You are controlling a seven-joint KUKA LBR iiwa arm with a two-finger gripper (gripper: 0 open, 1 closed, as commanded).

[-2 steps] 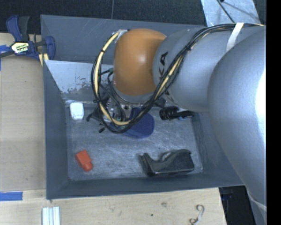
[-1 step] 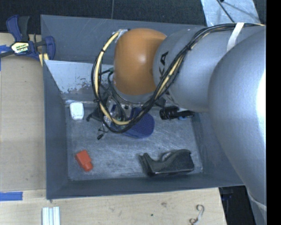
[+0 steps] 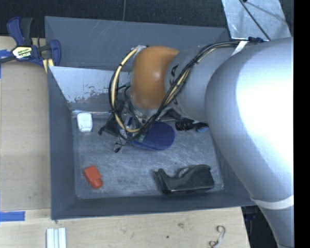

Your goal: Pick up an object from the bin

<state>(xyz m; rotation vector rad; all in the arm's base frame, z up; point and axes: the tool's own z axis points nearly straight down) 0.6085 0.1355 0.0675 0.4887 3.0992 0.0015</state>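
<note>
Approach step, we judge: claw (image 3: pixel 122 135) low beside the blue oval object (image 3: pixel 158 137) at the bin's (image 3: pixel 61 164) back; clenched or released, we cannot tell. Next: centre over it, close

Arm (image 3: pixel 248 118): broad rounded links, matt silver-grey, with a pale band at a joint far back from the hand. Wrist: smooth orange dome cover (image 3: pixel 151 76) just above the gripper (image 3: pixel 125 130), itself dark, black hardware. Cables (image 3: pixel 115 87): black and yellow, looped round the cover, bundled back along the arm.
</note>
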